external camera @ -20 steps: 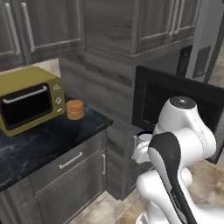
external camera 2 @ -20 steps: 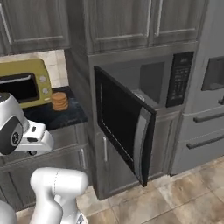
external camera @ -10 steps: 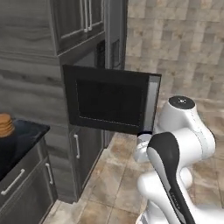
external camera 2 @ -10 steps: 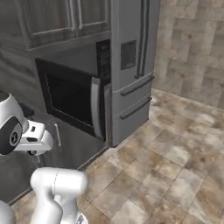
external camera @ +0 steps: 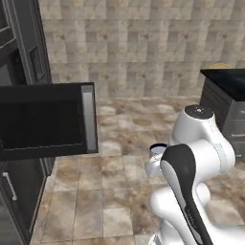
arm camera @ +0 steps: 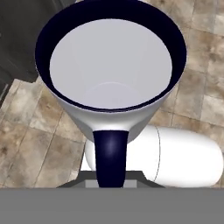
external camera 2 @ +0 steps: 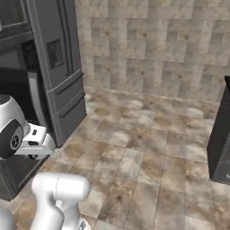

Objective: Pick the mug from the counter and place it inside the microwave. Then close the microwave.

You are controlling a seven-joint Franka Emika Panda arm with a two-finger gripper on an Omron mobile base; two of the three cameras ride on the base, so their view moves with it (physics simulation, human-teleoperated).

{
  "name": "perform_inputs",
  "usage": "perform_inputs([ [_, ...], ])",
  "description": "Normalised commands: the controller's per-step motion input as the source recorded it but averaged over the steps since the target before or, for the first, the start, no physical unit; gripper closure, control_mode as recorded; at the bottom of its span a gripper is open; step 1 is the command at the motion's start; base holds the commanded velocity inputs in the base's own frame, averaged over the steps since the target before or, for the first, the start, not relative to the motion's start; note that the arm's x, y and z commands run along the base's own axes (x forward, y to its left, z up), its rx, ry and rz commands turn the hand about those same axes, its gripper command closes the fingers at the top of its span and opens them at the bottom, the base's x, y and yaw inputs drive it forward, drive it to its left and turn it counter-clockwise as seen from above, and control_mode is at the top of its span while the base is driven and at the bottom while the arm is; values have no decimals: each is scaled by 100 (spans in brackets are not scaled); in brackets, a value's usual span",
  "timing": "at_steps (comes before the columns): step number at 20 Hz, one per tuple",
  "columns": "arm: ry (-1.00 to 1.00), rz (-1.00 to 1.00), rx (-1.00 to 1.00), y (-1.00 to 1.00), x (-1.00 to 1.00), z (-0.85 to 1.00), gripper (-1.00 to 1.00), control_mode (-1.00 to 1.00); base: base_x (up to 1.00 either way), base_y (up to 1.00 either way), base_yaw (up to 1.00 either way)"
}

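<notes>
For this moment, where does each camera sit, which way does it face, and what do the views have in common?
Left base view: behind the arm to its left, looking over the tiled floor at the open microwave door and a stone wall; the white arm fills the lower right.
Right base view: behind to the right, facing the refrigerator and the same wall; arm at lower left.
Hand view: on the hand, looking down into the mug above the floor.
Both base views share the floor and wall.

Two cameras sit behind the arm, one on its left and one on its right. Both look forward and down at the same tiled floor (external camera: 119, 143) and stone wall (external camera 2: 148, 49). The hand camera looks very close, straight down into the mug (arm camera: 109, 65).
</notes>
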Motion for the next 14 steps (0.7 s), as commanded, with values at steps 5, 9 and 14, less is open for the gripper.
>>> perform_inputs([
  [5, 0, 0, 0, 0, 0, 0, 100, 100, -11, -55, -34],
  [9, 0, 0, 0, 0, 0, 0, 100, 100, 61, -73, -2],
  [14, 0, 0, 0, 0, 0, 0, 100, 100, 89, -98, 20],
])
